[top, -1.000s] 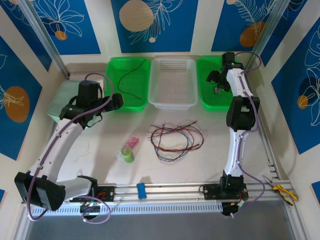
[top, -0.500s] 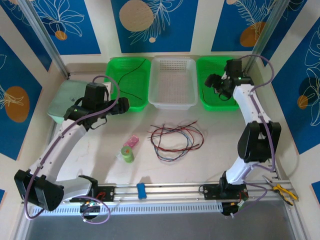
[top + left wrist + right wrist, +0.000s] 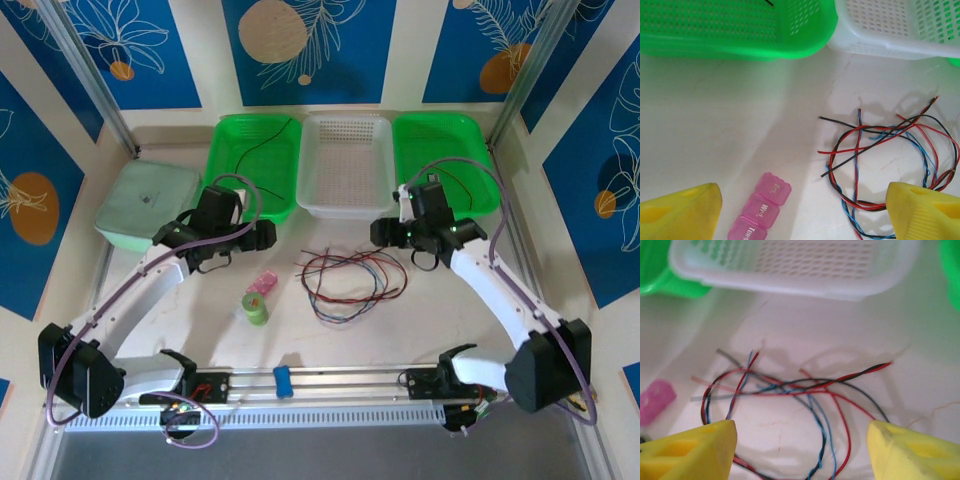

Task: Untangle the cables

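The cables [image 3: 352, 283] lie in a loose tangle of red, black and blue loops at the middle of the table. My left gripper [image 3: 262, 236] hovers just left of them, open; in the left wrist view the tangle [image 3: 858, 148] sits to the right, partly under the right finger [image 3: 925, 212], and my gripper [image 3: 802, 200] holds nothing. My right gripper [image 3: 385, 232] hangs at the tangle's upper right, open; its wrist view looks down on the strands [image 3: 790, 387] between the empty fingers of my gripper [image 3: 801, 440]. A single black cable [image 3: 262, 150] lies in the left green basket [image 3: 225, 190].
A white basket [image 3: 347, 208] stands between the left green basket and a right green basket [image 3: 480, 150], which holds a thin dark wire [image 3: 455, 182]. A pale green box [image 3: 145, 200] is at far left. A pink pill box [image 3: 261, 284] [image 3: 760, 210] and a green roll [image 3: 256, 308] lie left of the tangle.
The right arm swung from over the right green basket down to the tangle, its jaws narrowing a little. The left arm moved right and forward toward the cables.
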You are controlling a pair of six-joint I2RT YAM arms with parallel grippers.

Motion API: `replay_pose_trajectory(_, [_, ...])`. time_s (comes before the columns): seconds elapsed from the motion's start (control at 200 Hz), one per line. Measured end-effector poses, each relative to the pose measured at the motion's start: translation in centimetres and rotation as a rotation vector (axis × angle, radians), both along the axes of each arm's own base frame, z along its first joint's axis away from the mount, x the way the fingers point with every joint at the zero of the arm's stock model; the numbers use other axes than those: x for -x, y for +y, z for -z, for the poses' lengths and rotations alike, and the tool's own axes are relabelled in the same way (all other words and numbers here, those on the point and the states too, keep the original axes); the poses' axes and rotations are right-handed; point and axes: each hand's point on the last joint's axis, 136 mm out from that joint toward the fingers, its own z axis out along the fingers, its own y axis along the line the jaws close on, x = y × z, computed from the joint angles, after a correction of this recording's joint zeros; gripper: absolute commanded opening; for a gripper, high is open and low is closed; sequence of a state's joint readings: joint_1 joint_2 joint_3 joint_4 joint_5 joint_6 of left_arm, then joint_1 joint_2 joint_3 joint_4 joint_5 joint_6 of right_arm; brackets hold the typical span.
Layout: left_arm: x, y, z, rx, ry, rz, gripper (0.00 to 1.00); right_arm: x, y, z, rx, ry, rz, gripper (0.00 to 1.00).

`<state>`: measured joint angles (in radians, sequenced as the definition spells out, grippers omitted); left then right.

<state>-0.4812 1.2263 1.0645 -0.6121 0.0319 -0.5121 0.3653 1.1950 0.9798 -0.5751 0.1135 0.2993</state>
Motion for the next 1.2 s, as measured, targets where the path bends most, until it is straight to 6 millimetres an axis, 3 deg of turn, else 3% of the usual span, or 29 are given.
replay_pose_trajectory(0.175, [0.0, 0.0, 0.2, 0.008, 0.005, -0.01, 0.85, 3.4, 3.9, 1.6, 0.043, -0.091, -0.244, 0.6])
replay_pose_trajectory(0.385, [0.2, 0.1, 0.2, 0.022, 0.016, -0.031, 0.84, 5.8, 8.8, 4.3, 0.074, -0.196, -0.559, 0.6])
replay_pose_trajectory(0.815, [0.7, 0.5, 0.5, 0.046, 0.04, -0.044, 0.83, 1.5, 16.2, 10.0, 0.076, -0.057, -0.707, 0.44])
replay_pose_trajectory(1.04, [1.0, 1.1, 0.5, 0.058, 0.055, -0.053, 0.83, 0.2, 20.2, 11.1, 0.072, -0.041, -0.77, 0.4])
replay_pose_trajectory(1.201, [1.4, 1.9, 0.2, 0.064, 0.053, -0.071, 0.83, 0.2, 21.5, 11.9, 0.076, -0.015, -0.794, 0.39])
